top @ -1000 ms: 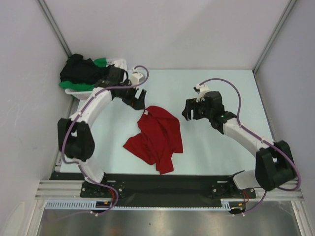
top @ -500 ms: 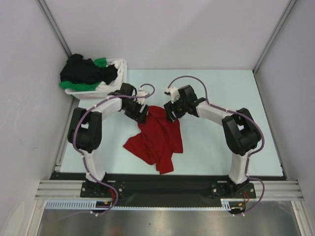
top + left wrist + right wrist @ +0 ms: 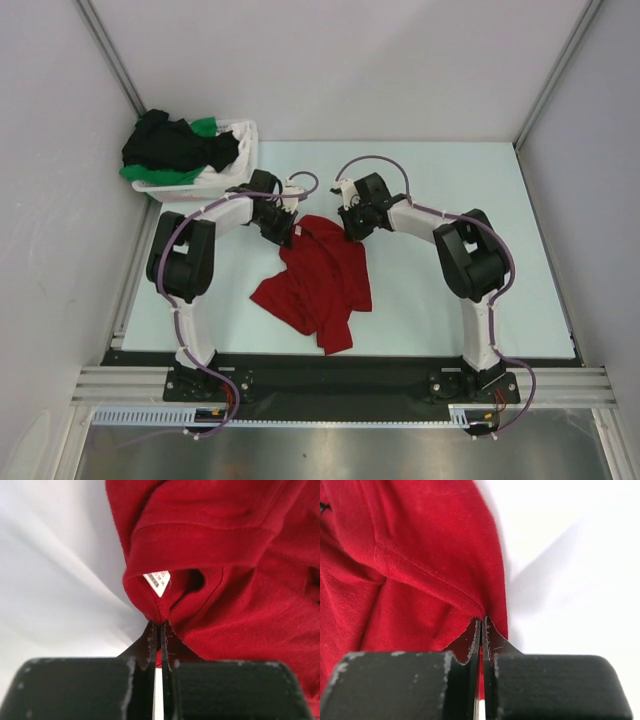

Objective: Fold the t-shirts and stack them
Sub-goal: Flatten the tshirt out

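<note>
A crumpled red t-shirt [image 3: 320,285] lies in the middle of the table. My left gripper [image 3: 287,235] is shut on its upper left edge, right by the collar and the pale neck label [image 3: 158,582]. In the left wrist view the red t-shirt [image 3: 235,570] is pinched between the black fingertips [image 3: 150,639]. My right gripper [image 3: 352,228] is shut on the shirt's upper right edge. A thin fold of the red t-shirt [image 3: 415,575] sits between that gripper's fingertips [image 3: 489,639]. Black and green t-shirts [image 3: 175,148] are heaped in the basket at back left.
The white laundry basket [image 3: 240,138] stands at the table's back left corner, close behind my left arm. Grey walls close in the left, back and right sides. The pale table [image 3: 470,190] stretches to the right of the shirt.
Both arms came down from either side onto the shirt's top edge. Both grippers, open a second ago, have shut on the red cloth.
</note>
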Robot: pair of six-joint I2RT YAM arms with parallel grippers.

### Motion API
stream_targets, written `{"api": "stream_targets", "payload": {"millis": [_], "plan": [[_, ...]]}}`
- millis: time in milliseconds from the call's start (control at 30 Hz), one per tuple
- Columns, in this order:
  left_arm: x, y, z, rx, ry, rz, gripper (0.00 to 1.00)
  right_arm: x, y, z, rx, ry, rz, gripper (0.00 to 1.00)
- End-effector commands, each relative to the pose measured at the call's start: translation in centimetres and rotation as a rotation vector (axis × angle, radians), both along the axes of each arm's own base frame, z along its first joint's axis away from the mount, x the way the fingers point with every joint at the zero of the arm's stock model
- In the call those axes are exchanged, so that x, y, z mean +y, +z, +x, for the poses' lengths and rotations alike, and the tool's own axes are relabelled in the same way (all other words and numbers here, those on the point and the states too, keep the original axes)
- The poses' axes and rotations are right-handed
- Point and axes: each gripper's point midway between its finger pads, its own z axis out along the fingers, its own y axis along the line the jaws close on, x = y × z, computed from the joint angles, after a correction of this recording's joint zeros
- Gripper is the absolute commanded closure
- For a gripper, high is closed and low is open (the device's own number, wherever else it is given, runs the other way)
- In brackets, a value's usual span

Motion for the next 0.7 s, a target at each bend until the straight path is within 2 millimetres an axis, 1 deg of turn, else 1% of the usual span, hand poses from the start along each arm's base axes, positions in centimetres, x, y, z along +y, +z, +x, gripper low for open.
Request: {"api": "stream_targets", "payload": {"millis": [0,33,67,100,133,167,200,233,267,300,333,367,400,433,467,500,533,567,600,633,667], "plan": [[-0.2,1.4,1.2,-0.051,-0.006,-0.013,1.00,-0.2,4.0,0.4,-0.043,-0.043,0.050,1.00],[0.0,2.2,2.1,-0.086,0.002,-0.002,1.00,-0.3,4.3,-0.1,-0.039,-0.043,0.051,1.00],[1.3,2.7,3.4,-0.126,0.040,0.039,1.00,-0.4,6.1,-0.4,-0.062,-0.050,0.069,1.00],[1.9,4.0,4.2,-0.164,0.058,0.044,1.00,-0.5,6.3,-1.5,-0.046,-0.051,0.059,1.00],[2.2,5.9,5.4,-0.212,0.074,0.032,1.00,-0.3,7.0,-2.2,-0.044,-0.047,0.057,1.00],[3.2,7.1,6.0,-0.225,0.101,0.024,1.00,-0.3,9.5,-2.9,-0.082,-0.042,0.073,1.00],[3.8,8.5,6.4,-0.246,0.115,0.018,1.00,-0.2,10.5,-3.8,-0.087,-0.031,0.064,1.00],[4.2,11.7,7.3,-0.314,0.123,0.005,1.00,0.9,12.1,-5.2,-0.119,0.006,0.073,1.00],[5.3,12.9,7.4,-0.328,0.142,0.013,1.00,1.2,13.7,-5.7,-0.159,0.013,0.075,1.00],[6.0,14.6,7.5,-0.362,0.146,0.014,1.00,1.5,17.1,-6.7,-0.223,0.029,0.118,1.00],[7.2,17.8,7.7,-0.433,0.169,0.010,0.99,2.5,19.3,-7.5,-0.260,0.054,0.151,1.00],[7.9,19.2,7.5,-0.457,0.180,0.016,1.00,2.9,21.1,-8.0,-0.283,0.065,0.184,1.00],[8.8,20.7,7.3,-0.489,0.188,0.025,1.00,3.2,23.7,-8.8,-0.311,0.067,0.232,1.00],[10.3,22.7,7.1,-0.515,0.217,0.030,1.00,4.4,26.4,-9.9,-0.343,0.105,0.285,1.00],[11.2,25.4,6.3,-0.567,0.235,0.026,1.00,4.9,27.9,-10.6,-0.361,0.122,0.317,1.00],[12.0,27.0,5.9,-0.601,0.244,0.032,1.00,5.5,30.0,-11.4,-0.389,0.138,0.360,1.00],[13.0,30.0,5.6,-0.665,0.263,0.038,1.00,6.3,31.2,-12.3,-0.398,0.161,0.393,1.00],[15.2,32.3,4.4,-0.708,0.309,0.066,1.00,7.9,33.5,-14.1,-0.421,0.221,0.448,1.00],[16.6,34.1,3.8,-0.757,0.332,0.110,1.00,8.9,34.8,-15.2,-0.432,0.256,0.486,1.00],[18.2,37.1,3.0,-0.826,0.366,0.138,1.00,9.8,35.9,-16.4,-0.427,0.301,0.525,1.00],[19.1,38.9,2.4,-0.873,0.385,0.171,1.00,11.0,38.3,-18.4,-0.441,0.359,0.586,1.00]]}}
